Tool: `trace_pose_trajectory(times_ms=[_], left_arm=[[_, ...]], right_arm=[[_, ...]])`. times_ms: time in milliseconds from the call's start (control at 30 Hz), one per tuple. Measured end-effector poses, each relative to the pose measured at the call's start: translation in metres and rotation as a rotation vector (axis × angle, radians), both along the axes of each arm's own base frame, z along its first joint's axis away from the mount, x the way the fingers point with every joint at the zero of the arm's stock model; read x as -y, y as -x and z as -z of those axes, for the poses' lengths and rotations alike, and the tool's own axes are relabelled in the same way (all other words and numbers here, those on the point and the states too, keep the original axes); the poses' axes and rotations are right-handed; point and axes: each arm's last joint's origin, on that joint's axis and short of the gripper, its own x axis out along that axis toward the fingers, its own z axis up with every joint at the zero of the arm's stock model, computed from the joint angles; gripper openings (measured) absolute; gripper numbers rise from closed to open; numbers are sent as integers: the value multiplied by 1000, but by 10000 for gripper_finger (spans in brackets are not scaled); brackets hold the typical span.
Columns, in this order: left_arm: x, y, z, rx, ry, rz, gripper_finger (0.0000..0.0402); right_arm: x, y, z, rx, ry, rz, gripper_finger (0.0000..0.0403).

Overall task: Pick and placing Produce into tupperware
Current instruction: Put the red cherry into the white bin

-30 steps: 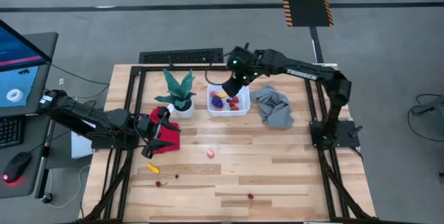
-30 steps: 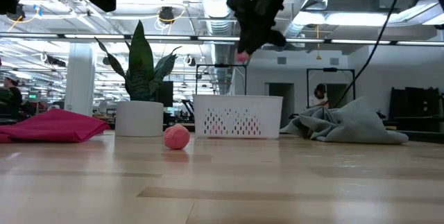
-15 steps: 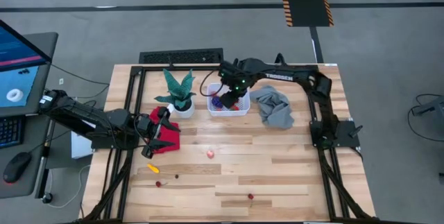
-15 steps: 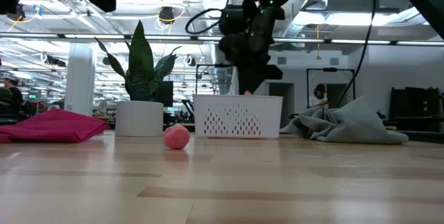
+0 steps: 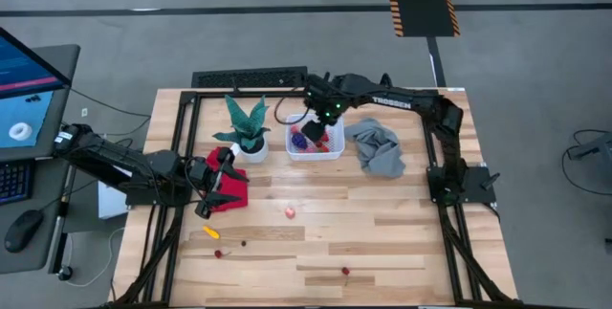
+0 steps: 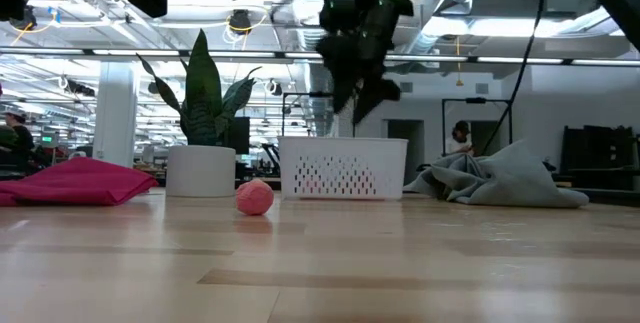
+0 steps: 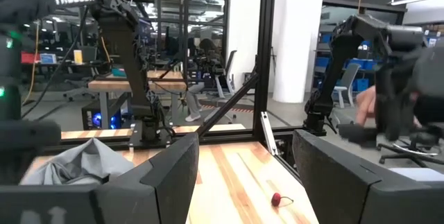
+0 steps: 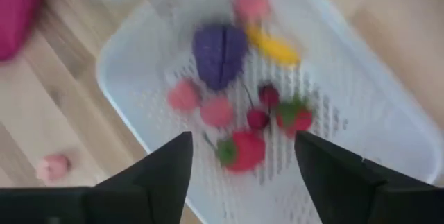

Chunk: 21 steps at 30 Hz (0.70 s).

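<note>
White tupperware bin [image 8: 139,50] is seen directly below right gripper [image 8: 239,165], w/ purple grape bunch [image 8: 218,54], yellow piece [image 8: 274,47], pink balls, cherries & strawberries [image 8: 243,149] inside. Right jaws are spread wide, nothing held or touched. Pink ball [image 5: 290,212] is left on table [image 5: 382,242], well apart. Left gripper [image 5: 222,177] is parked over red cloth [image 6: 75,181], jaws apart, empty.
</note>
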Motion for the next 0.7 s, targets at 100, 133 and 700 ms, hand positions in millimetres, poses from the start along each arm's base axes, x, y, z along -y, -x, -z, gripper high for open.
trace_pose_trajectory(times_ms=[100, 133, 700], left_arm=[[0, 0, 0, -2, 0, -2, 225], [0, 0, 0, -2, 0, -2, 225], [0, 0, 1, -7, -2, -3, 225]], right_arm=[[-4, 4, -26, 72, 66, -10, 280], [-7, 6, -37, 100, 88, -14, 281], [-85, 84, -205, 698, 595, -65, 281]])
